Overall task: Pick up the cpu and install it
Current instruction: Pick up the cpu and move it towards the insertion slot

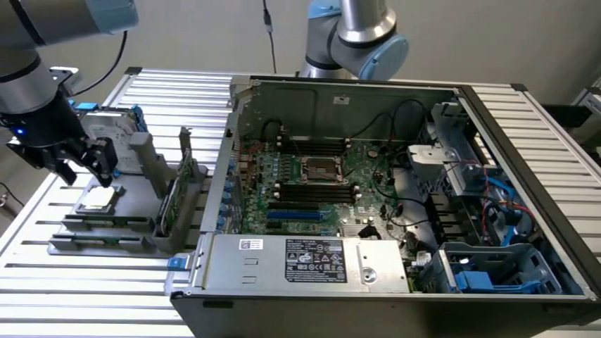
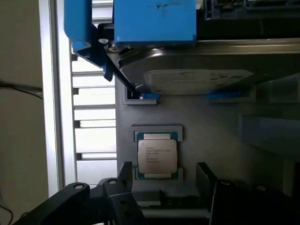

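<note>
Silver-grey cpu [image 2: 157, 157] lies flat in a grey holder [image 1: 94, 227] at the exterior view's left, outside the computer case [image 1: 281, 282]. The black gripper [image 1: 86, 172] hovers just above it, jaws spread wide to either side, holding nothing. No step looks done: the chip is unlifted, and the socket [image 1: 320, 169] is well apart. A hard drive [image 1: 103, 130] stands just beyond the chip. Grey uprights [image 1: 150, 165] and the case wall rise between chip and socket.

The cpu [image 2: 157, 156] has a matt silver metal lid; the grey holder [image 2: 211, 136] beneath looks smooth, perhaps plastic.
</note>
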Tool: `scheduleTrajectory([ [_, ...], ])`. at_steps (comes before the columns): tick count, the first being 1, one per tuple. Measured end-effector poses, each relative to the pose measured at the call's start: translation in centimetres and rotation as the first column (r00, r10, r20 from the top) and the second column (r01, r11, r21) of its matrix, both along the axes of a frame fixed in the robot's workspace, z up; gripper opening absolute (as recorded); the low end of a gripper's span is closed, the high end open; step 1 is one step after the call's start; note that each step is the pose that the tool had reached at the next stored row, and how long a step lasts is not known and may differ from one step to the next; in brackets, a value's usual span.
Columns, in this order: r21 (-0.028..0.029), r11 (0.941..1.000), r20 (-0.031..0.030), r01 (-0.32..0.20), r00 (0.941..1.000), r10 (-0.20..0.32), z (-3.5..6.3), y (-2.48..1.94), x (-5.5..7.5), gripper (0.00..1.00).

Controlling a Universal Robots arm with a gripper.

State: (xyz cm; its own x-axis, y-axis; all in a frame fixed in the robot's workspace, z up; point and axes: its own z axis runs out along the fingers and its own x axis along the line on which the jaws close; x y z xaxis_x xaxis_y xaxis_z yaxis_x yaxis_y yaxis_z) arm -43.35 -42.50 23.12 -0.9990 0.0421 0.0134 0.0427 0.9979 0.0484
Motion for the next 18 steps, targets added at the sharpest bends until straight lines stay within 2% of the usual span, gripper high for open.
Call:
scheduleTrajectory([
  [7,0.0022,1.0000,0.0000,0.000,1.0000,0.000,-1.27,-0.03,0.0,0.65],
  [16,0.0180,0.9998,0.0003,0.000,1.0000,0.000,-2.77,-0.03,-0.3,0.65],
  [18,0.0232,0.9997,0.0004,0.000,1.0000,0.000,-3.06,-0.06,-0.4,0.65],
])
